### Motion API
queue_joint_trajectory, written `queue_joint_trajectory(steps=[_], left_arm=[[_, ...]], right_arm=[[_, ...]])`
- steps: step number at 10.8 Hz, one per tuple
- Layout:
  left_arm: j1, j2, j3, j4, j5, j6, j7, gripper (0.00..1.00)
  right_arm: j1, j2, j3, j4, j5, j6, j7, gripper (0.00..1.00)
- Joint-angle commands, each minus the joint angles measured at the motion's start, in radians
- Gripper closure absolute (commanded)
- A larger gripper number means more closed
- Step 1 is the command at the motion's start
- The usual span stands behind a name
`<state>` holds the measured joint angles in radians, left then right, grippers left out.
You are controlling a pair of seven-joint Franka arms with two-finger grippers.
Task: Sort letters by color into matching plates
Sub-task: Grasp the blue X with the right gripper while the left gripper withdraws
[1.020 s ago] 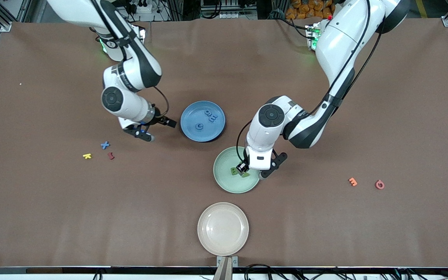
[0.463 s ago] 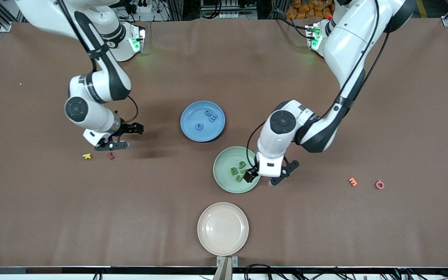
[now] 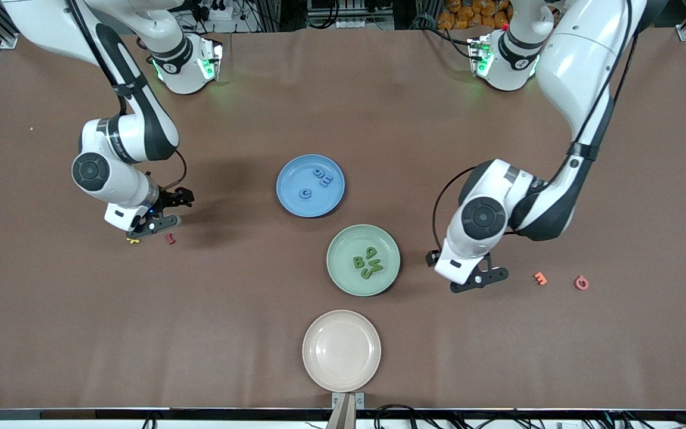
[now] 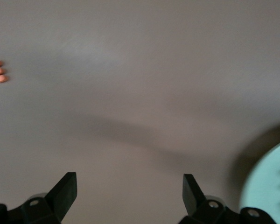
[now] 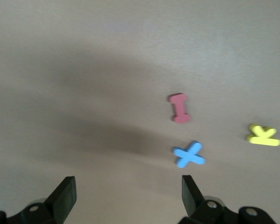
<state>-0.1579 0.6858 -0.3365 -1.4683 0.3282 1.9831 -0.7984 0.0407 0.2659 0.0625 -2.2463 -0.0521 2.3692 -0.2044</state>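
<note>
**Sorting nearly done – one blue letter left**

Blue plate [image 3: 310, 186] sits mid-table w/ three blue letters [image 3: 318, 180] laid in it. Green plate [image 3: 362, 260] is just nearer the front camera, toward the left arm's end, w/ about four green letters [image 3: 367, 263] clustered inside; exact count can't be read. No green letters are seen loose on the table, so that colour is judged finished.

One blue X [image 5: 189, 155] is left on the cloth at the right arm's end, seen only in the right wrist view, beside a red letter [image 5: 179, 108] and a yellow K [image 5: 263, 135]. In the front view it is hidden under the right gripper [image 3: 151, 224], which hangs over that small group w/ fingers spread and nothing held. Judged next step: X to be picked and carried to the blue plate.

Left gripper [image 3: 479, 280] is over bare cloth between the green plate and an orange E [image 3: 539, 277], fingers spread wide, empty; a red O [image 3: 581, 282] lies just past the E. Neither belongs to the task, so this arm is judged to have no work left. Beige plate [image 3: 341, 350], nearest the front camera, holds nothing
</note>
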Motion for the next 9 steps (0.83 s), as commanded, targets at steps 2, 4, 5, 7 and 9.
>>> queue_joint_trajectory(steps=[2,4,5,7,9], left_arm=[[0.151,-0.228,-0.073,-0.318,-0.077,0.001,0.171,0.0],[0.306,-0.354,-0.181,-0.566,-0.075,0.243,0.171,0.0],[0.346,-0.38,-0.208,-0.616,-0.071,0.29,0.176,0.0],[0.368,-0.409,-0.211,-0.612,-0.074,0.287,0.27,0.0],[0.423,-0.443,-0.226,-0.584,-0.08,0.231,0.377,0.0]], right_arm=[[-0.093,0.048,0.005,0.02,-0.097,0.068,-0.121,0.0],[-0.094,0.084,-0.009,0.033,-0.097,0.09,-0.124,0.0],[-0.1,0.104,-0.009,0.04,-0.097,0.096,-0.128,0.0],[-0.108,0.139,-0.01,0.057,-0.083,0.102,-0.197,0.11],[-0.107,0.148,-0.01,0.057,-0.083,0.11,-0.202,0.13]])
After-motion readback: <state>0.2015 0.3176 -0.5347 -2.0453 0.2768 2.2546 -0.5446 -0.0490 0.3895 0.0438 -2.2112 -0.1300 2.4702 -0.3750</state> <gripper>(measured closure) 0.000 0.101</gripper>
